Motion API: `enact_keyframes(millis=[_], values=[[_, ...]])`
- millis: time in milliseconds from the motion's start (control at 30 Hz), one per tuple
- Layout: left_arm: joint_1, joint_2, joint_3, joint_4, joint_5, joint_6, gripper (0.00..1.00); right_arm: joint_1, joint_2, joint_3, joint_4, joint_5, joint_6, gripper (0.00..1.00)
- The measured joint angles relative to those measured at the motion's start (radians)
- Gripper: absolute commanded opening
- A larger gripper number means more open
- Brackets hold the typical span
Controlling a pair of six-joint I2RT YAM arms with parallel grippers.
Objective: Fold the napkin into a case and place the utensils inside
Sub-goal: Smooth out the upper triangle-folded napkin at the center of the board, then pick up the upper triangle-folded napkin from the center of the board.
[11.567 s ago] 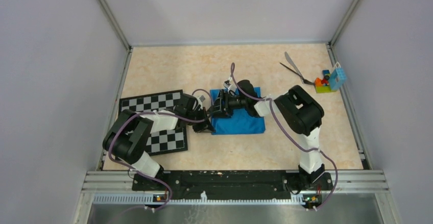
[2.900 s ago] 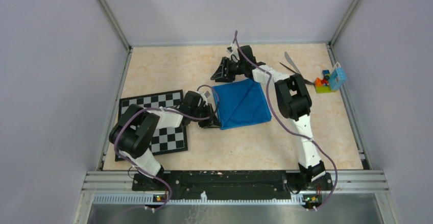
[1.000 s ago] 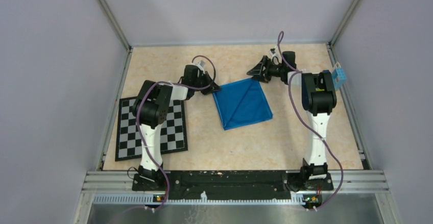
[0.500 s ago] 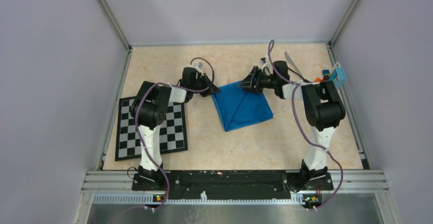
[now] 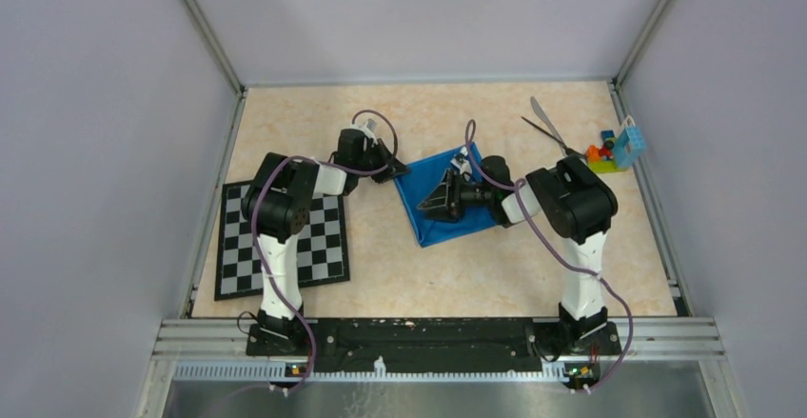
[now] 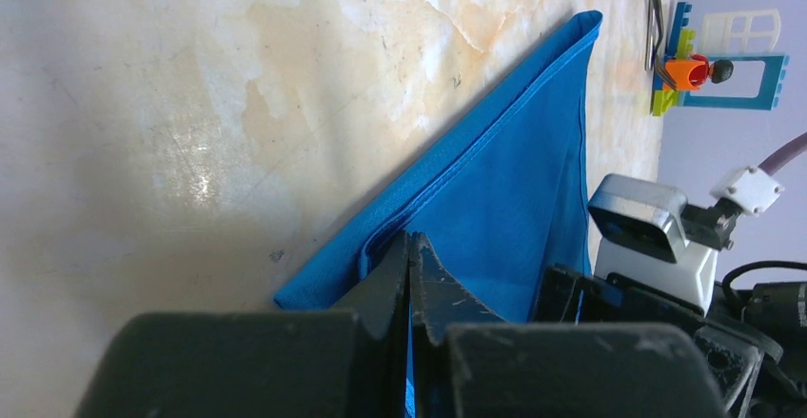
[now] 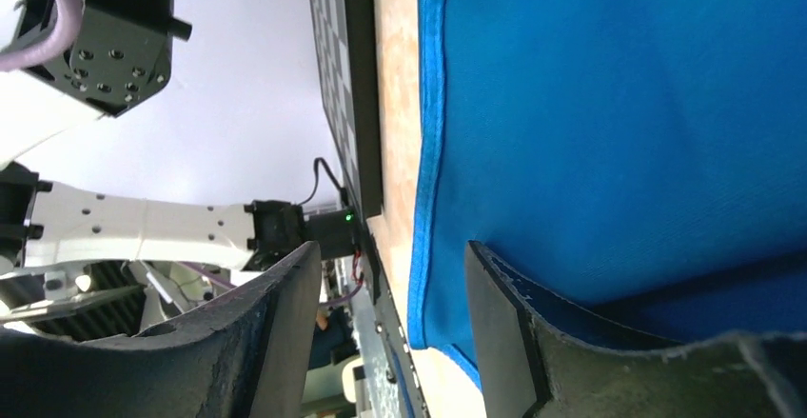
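The blue napkin (image 5: 455, 228) lies folded to a rough square mid-table, with a diagonal crease. My left gripper (image 5: 392, 170) sits at its far-left corner; in the left wrist view the gripper (image 6: 410, 239) is shut on an edge layer of the napkin (image 6: 504, 189). My right gripper (image 5: 428, 204) hovers low over the napkin's middle, pointing left, open and empty; the right wrist view shows its fingers (image 7: 500, 323) spread over the napkin (image 7: 619, 123). The utensils (image 5: 549, 129), one silver and one black, lie crossed at the back right, away from both grippers.
A checkered board (image 5: 283, 245) lies at the left under the left arm; its edge shows in the right wrist view (image 7: 335, 66). Colourful toy blocks (image 5: 614, 150) stand by the right wall next to the utensils, and also show in the left wrist view (image 6: 709, 66).
My right gripper has swung from the napkin's far corner down over its middle, now pointing left. My left gripper has moved to the far-left corner. The napkin has barely shifted.
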Motion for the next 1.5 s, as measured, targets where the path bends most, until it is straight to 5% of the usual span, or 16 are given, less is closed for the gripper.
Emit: enact_keyframes(millis=[600,967,1233,1500], values=[[0.000,0.000,0.000,-0.002,0.001,-0.003,0.00,0.084,-0.008,-0.114,0.114,-0.037,0.013,0.53],[0.000,0.000,0.014,-0.028,0.008,0.007,0.02,0.085,-0.212,-0.126,-0.350,0.029,-0.293,0.53],[0.002,-0.037,0.053,-0.180,0.065,0.054,0.42,0.240,-0.475,0.042,-0.889,0.478,-0.717,0.62],[0.088,-0.257,0.060,-0.374,0.141,0.116,0.55,0.488,-0.468,0.214,-1.134,0.941,-0.968,0.49]])
